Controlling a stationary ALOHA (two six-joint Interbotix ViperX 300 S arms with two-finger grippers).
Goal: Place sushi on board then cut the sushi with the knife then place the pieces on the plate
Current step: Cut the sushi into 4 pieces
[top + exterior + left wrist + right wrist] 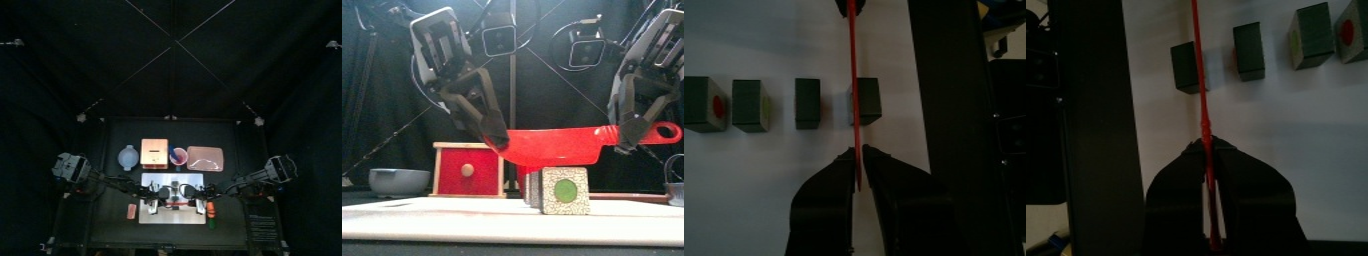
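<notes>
A blue-grey bowl [398, 181] sits beside a red-fronted wooden box [472, 168].

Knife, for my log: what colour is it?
The knife is red, clearest in the front view.

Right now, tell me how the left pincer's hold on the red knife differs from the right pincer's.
The left pincer pinches the blade tip of the red knife; the right pincer clamps the handle end. Nothing of the knife shows beyond the left pincer, while the handle's ring sticks out past the right pincer. Both are shut on the knife, holding it level above the sushi pieces on the white board.
</notes>
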